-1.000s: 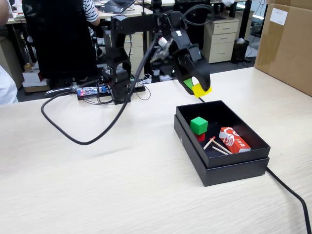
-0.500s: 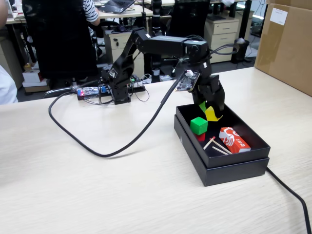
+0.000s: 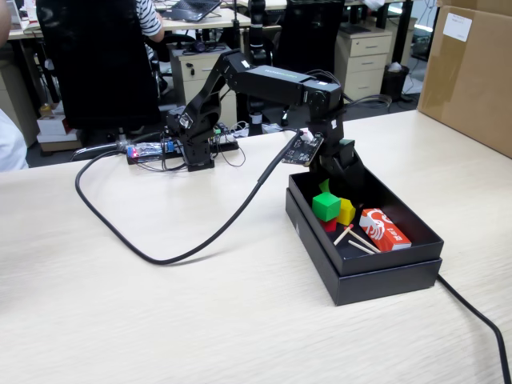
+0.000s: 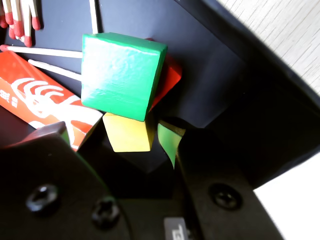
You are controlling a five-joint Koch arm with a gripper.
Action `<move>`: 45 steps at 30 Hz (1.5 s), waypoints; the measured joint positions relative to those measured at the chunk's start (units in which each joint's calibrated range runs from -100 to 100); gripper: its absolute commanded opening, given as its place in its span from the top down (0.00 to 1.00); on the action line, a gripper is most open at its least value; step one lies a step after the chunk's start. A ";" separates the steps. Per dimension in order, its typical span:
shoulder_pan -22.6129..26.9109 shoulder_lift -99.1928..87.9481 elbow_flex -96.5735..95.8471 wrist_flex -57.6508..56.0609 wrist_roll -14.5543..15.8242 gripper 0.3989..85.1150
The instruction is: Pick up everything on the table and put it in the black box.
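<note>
In the fixed view the black box (image 3: 376, 268) sits on the beige table (image 3: 160, 320), right of centre. Inside it the green cube (image 3: 326, 206) rests on the red cube (image 3: 330, 225), and the yellow cube (image 3: 346, 211) lies just to their right. My gripper (image 3: 336, 187) reaches down into the box's far end, just behind the cubes. The wrist view shows the green cube (image 4: 122, 75) on top of the red cube (image 4: 167, 80) and the yellow cube (image 4: 127, 134) on the box floor. My gripper (image 4: 117, 141) is open, with a gap between its left jaw and the yellow cube.
A red-and-white matchbox (image 3: 384, 229) and loose matchsticks (image 3: 356, 240) lie in the box too. A big brown carton (image 3: 472, 72) stands at the back right. A black cable (image 3: 160, 252) loops over the table, and another (image 3: 480, 320) runs off to the front right.
The arm swung down from above the box into it, carrying the yellow cube. The cube now lies beside the green one, and the jaws have parted from it.
</note>
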 measured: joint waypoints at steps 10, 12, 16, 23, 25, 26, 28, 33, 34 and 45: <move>-0.54 -20.71 -0.64 -1.32 0.05 0.50; -1.51 -31.20 -1.64 -1.32 -0.24 0.46; -6.06 -49.19 -13.14 -1.47 -1.12 0.43; -14.02 -72.49 -33.32 -0.93 -2.54 0.42; -16.12 -77.80 -39.98 2.17 -3.08 0.42; -17.00 -80.13 -43.54 4.41 -3.47 0.42; -18.80 -85.57 -51.21 10.38 -4.25 0.42; -19.93 -99.55 -72.84 19.74 -4.93 0.41; -19.93 -102.27 -75.67 21.22 -4.98 0.41; -19.78 -111.84 -95.03 30.35 -5.18 0.39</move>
